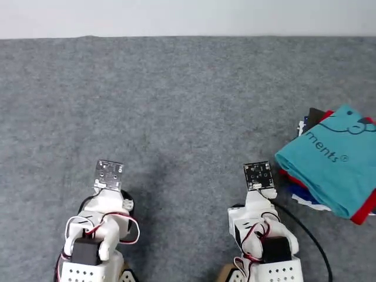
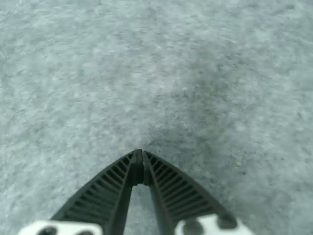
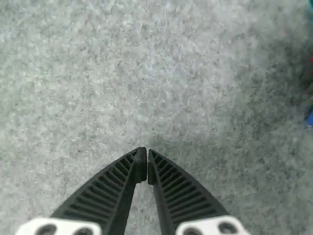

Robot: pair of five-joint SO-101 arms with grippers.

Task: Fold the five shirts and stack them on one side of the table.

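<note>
Left hand (image 2: 142, 169) and right hand (image 3: 146, 166) sit over the near part of the grey worktop (image 1: 188, 100), both closed tip to tip and empty, with the folded shirts (image 1: 332, 167) stacked at the edge on the right arm's side, teal uppermost.

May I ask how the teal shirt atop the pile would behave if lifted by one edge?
The teal shirt is soft folded cloth, so it would probably droop and unfold. Pushed, it may bunch or drag the shirts below askew, as their edges jut unevenly.
</note>
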